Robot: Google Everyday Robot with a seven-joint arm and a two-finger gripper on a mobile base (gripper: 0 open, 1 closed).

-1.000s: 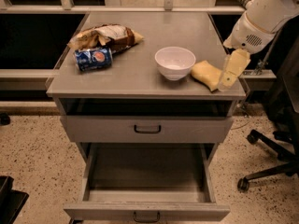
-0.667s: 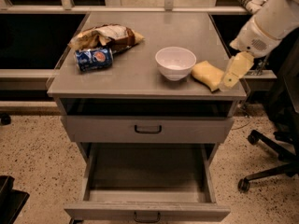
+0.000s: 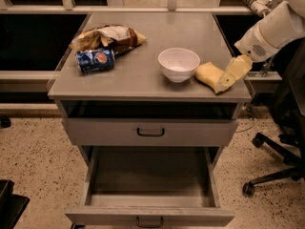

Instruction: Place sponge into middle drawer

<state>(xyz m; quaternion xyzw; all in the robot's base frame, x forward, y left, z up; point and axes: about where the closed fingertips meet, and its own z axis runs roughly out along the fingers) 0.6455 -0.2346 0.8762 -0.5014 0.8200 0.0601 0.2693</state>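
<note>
The pale-yellow sponge lies on the cabinet top, just right of the white bowl. My gripper, yellowish and slanting down to the left, is at the sponge's right end and overlaps it near the cabinet's right edge. The sponge still rests on the top. The middle drawer is the lower handled drawer. It is pulled out wide towards the camera and its inside shows nothing in it.
A blue soda can lies on its side at the left of the top, with a crumpled chip bag behind it. The upper handled drawer is closed. An office chair base stands on the floor at right.
My arm has shifted slightly and the gripper has come a little lower and closer onto the sponge's right end. The sponge, bowl and drawers have not moved.
</note>
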